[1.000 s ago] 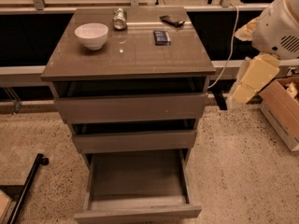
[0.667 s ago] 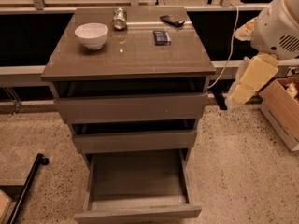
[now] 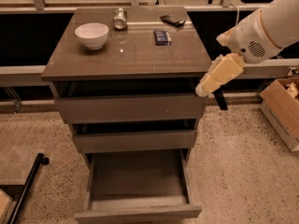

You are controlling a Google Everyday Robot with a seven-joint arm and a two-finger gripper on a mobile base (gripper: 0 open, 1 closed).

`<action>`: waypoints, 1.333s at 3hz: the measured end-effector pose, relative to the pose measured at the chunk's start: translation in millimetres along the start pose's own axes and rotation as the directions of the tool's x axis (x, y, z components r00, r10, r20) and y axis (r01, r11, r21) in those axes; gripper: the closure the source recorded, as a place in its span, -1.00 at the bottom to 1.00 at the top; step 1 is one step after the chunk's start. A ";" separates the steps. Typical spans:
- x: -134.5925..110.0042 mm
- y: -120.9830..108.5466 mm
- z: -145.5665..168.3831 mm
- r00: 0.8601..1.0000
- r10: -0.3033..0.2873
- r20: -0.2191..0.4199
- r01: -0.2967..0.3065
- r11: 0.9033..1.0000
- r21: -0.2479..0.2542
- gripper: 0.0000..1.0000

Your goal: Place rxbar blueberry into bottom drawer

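Observation:
The rxbar blueberry (image 3: pixel 162 37), a small dark-blue wrapper, lies flat on the cabinet top (image 3: pixel 131 55), right of centre toward the back. The bottom drawer (image 3: pixel 138 213) is pulled open and its inside looks empty. The middle and top drawers above it are slightly ajar. My gripper (image 3: pixel 217 96) hangs from the white arm just off the cabinet's right edge, higher than the cabinet top. It is in front of and higher than the bar, apart from it, and holds nothing that I can see.
A white bowl (image 3: pixel 92 34) stands at the top's left. A silver can (image 3: pixel 120 18) and a flat black object (image 3: pixel 172 20) lie at the back. A cardboard box (image 3: pixel 282 111) sits on the floor at right. A black pole (image 3: pixel 25 190) lies at lower left.
The arm and gripper have moved left, from well right of the cabinet to its right edge. The bar and drawers have not moved.

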State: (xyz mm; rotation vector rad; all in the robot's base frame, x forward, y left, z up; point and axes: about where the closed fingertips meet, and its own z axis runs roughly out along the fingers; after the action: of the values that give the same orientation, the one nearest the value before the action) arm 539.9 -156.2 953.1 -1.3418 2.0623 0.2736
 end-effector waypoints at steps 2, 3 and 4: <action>-19.7 -36.1 40.7 0.995 0.030 0.091 -0.030 1.000 -0.003 -1.00; -23.1 -38.0 45.7 0.993 0.052 0.108 -0.053 0.999 0.009 -1.00; -39.5 -44.4 60.8 0.982 0.069 0.175 -0.073 0.997 0.014 -1.00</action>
State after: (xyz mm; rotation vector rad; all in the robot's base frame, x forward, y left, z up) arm 613.8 -116.8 938.7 -1.1897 1.9634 0.3860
